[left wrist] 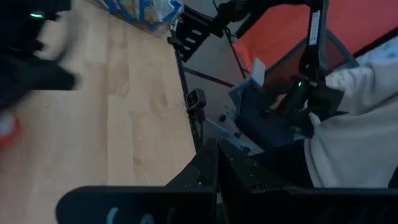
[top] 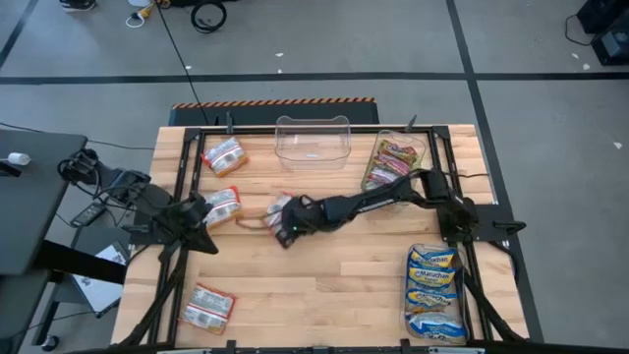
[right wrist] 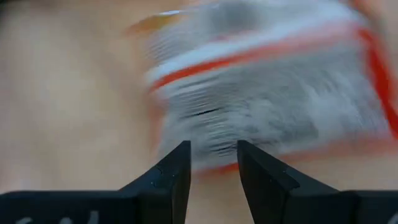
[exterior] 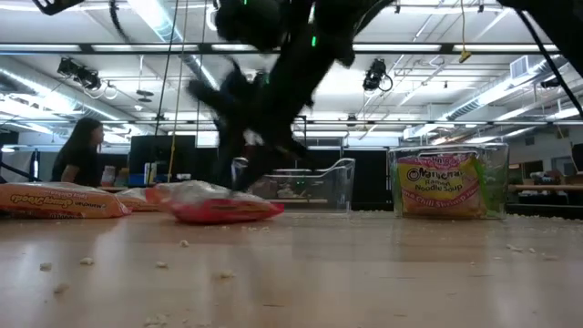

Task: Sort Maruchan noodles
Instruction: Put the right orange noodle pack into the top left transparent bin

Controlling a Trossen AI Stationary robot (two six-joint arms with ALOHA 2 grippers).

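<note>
The right arm reaches from the right side of the table (top: pixel 324 285) across to its middle, stretched low. Its gripper (right wrist: pixel 211 163) hangs over a red-and-white noodle packet (top: pixel 280 208) lying there; the fingers (right wrist: pixel 171 174) stand a little apart with the packet's edge just beyond their tips, and whether they touch it cannot be told. The left arm waits at the left edge, its gripper (top: pixel 201 239) clenched on nothing, just beside another red-and-white packet (top: pixel 222 206).

More red-and-white packets lie far left (top: pixel 224 155) and near left (top: pixel 207 306) on the table. Blue-and-yellow packets (top: pixel 433 285) fill a clear bin at the near right, and a second bin (top: pixel 395 160) at the far right holds packets whose colour is hard to tell. An empty clear bin (top: pixel 314 140) stands at the far middle.

The table is pale wooden planking, strewn with small crumbs in the low view. Behind it lies a wide hall with ceiling strip lights, where a person (exterior: pixel 80 150) sits at far left.
</note>
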